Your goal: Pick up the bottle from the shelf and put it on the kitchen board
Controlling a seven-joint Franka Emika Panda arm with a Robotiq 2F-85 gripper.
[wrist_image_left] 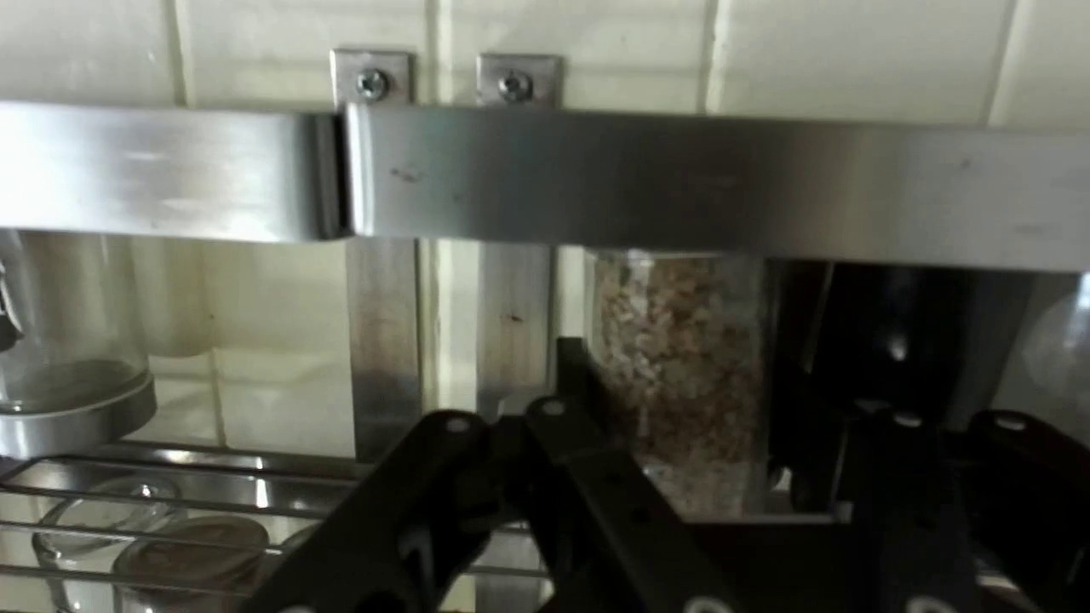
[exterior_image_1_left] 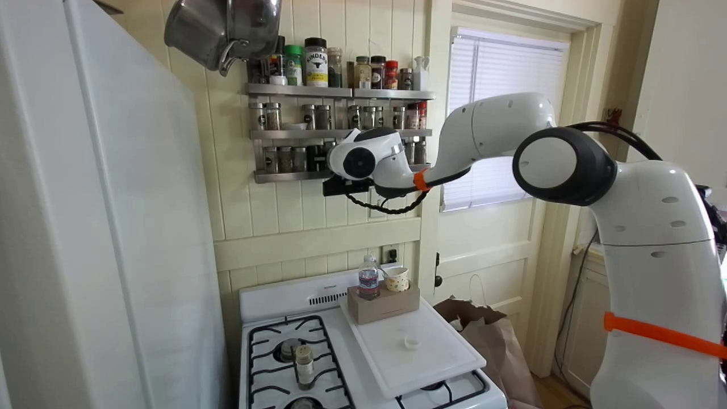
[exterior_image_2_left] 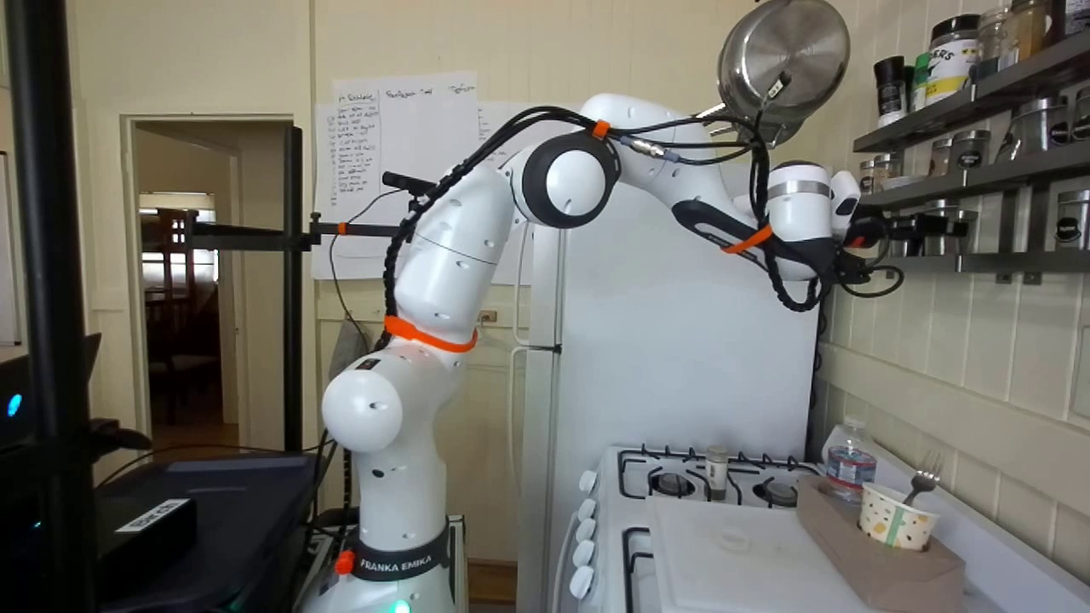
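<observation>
Spanning the air above the one stove (exterior_image_1_left: 345,341), the one robot arm (exterior_image_2_left: 460,223) ends at the wall-mounted shelf (exterior_image_1_left: 301,134), three tiers in all; the single kitchen board (exterior_image_1_left: 420,363) lies flat on the stove, well below, with one cardboard box (exterior_image_1_left: 385,309) at its back end carrying one water bottle (exterior_image_1_left: 368,281) and one paper cup (exterior_image_1_left: 397,280). The one gripper (wrist_image_left: 685,370) is at the lowest tier, its two fingers (wrist_image_left: 579,387) to either side of one glass jar (wrist_image_left: 677,400) of pinkish grains, which I take for the bottle wanted: it lies straight ahead, between them, behind the steel rail (wrist_image_left: 664,174). Its long axis is upright, though the wrist view shows it inverted, and the fingers close across that axis, from the sides. The gap looks about as wide as the jar, but one finger is lost against a dark container (wrist_image_left: 903,323), so I cannot tell whether they grip it. The jar, I judge, must rise over the rail before coming out. The other jars (exterior_image_1_left: 316,62) on the shelf overlap too much to count; one seasoning jar (exterior_image_1_left: 304,366) stands on the stove, one fork (exterior_image_2_left: 924,478) in the cup, one little white round item (exterior_image_1_left: 412,342) on the board.
</observation>
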